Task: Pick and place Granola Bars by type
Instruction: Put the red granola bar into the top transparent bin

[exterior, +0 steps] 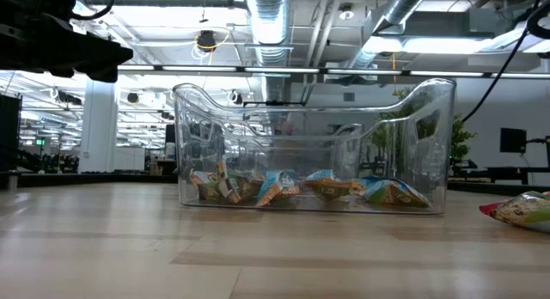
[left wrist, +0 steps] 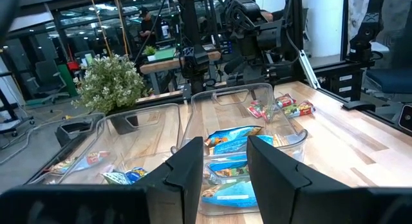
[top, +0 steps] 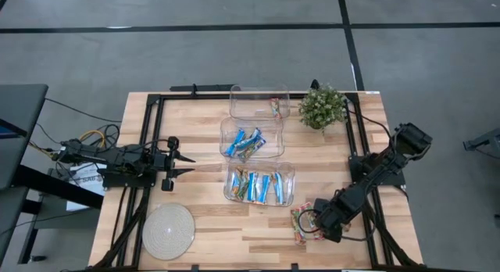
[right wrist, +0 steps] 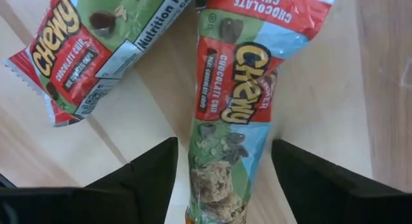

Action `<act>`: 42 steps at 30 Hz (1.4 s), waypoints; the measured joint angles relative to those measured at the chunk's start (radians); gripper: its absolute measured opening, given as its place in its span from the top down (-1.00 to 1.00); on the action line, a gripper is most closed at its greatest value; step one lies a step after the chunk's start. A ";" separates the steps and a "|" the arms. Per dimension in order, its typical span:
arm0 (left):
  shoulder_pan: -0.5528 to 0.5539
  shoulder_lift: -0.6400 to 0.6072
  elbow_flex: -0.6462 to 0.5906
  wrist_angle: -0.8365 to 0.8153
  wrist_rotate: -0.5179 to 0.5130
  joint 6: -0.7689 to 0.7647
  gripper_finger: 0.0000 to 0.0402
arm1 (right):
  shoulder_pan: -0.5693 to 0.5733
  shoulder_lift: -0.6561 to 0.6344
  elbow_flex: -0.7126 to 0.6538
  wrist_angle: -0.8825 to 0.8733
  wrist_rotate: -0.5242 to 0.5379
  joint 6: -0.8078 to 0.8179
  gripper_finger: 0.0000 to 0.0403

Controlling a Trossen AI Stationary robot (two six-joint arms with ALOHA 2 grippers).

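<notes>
The right gripper hangs low over the table, fingers spread wide to either side of a red-green granola bar (glossy, crinkled wrapper) without touching it; a second bar lies just beside. The left gripper waits open, empty.

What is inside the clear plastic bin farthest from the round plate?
The far clear plastic bin holds one red-green wrapped granola bar near its plant-side wall; otherwise it looks bare. Nothing covers it.
</notes>
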 joint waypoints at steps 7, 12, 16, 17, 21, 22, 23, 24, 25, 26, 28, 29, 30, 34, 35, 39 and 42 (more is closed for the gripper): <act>0.000 0.000 0.000 0.000 0.000 -0.002 0.43 | -0.013 0.001 -0.002 -0.004 0.000 0.000 0.03; 0.000 0.000 0.000 0.000 0.000 -0.005 0.43 | -0.026 0.002 -0.004 -0.014 -0.004 0.000 0.31; 0.000 0.000 0.000 0.000 0.000 0.001 0.43 | -0.033 0.003 -0.004 -0.019 -0.004 0.037 0.48; 0.000 0.000 0.000 0.000 0.000 0.001 0.43 | -0.036 0.002 -0.004 -0.018 -0.004 0.053 0.51; 0.000 0.000 0.000 0.000 0.000 -0.005 0.43 | -0.052 -0.016 -0.006 -0.010 -0.003 0.128 0.61; 0.000 0.000 0.000 0.000 0.000 -0.004 0.43 | -0.056 -0.022 -0.006 -0.007 -0.003 0.151 0.62; 0.000 0.000 0.000 0.000 0.000 0.000 0.43 | -0.060 -0.027 -0.007 0.001 0.003 0.174 0.64; 0.000 0.000 0.000 0.000 0.000 0.001 0.43 | -0.065 -0.032 -0.007 0.013 0.011 0.195 0.65; 0.000 0.000 0.000 0.000 0.000 0.001 0.43 | -0.070 -0.038 -0.007 0.024 0.022 0.215 0.66; 0.000 0.000 0.000 0.000 0.000 -0.002 0.43 | -0.074 -0.044 -0.007 0.034 0.033 0.231 0.67; 0.000 0.000 0.000 0.000 0.000 -0.005 0.43 | -0.083 -0.055 -0.007 0.051 0.034 0.258 0.69; 0.000 0.000 0.000 0.000 0.000 -0.005 0.43 | -0.087 -0.059 -0.007 0.067 0.033 0.268 0.70; 0.000 0.000 0.000 0.000 0.000 -0.001 0.43 | -0.093 -0.064 -0.006 0.080 0.028 0.272 0.70; 0.000 0.000 0.000 0.000 0.000 -0.004 0.43 | -0.102 -0.091 -0.006 0.111 0.016 0.275 0.72; 0.000 0.000 0.000 0.000 0.000 -0.005 0.43 | -0.105 -0.099 -0.006 0.114 0.014 0.275 0.72; 0.000 0.000 0.000 0.000 0.000 0.001 0.43 | -0.107 -0.130 -0.006 0.118 0.010 0.275 0.73; 0.000 0.000 0.000 0.000 0.000 -0.005 0.43 | -0.107 -0.159 -0.006 0.130 0.007 0.275 0.73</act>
